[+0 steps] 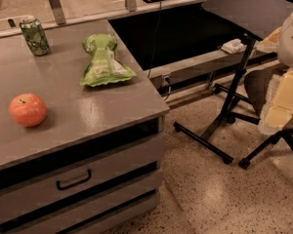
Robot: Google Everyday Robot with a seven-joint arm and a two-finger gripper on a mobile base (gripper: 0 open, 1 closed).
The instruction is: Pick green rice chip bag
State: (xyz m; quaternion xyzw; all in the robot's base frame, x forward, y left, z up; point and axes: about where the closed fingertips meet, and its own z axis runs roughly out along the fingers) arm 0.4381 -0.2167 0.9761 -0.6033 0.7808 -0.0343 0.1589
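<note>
The green rice chip bag (104,61) lies flat on the grey cabinet top (88,111) near its back right corner. It is light green with white label patches, a pinched middle and flared ends. Nothing touches it. My gripper shows open in the camera view. A pale rounded shape (292,33) at the right edge is part of it.
A dark green patterned drink can (34,35) stands at the back left of the top. A red-orange apple (28,109) sits at the front left. The cabinet has drawers with a handle (73,180). A black stand (232,101) and a chair are on the floor to the right.
</note>
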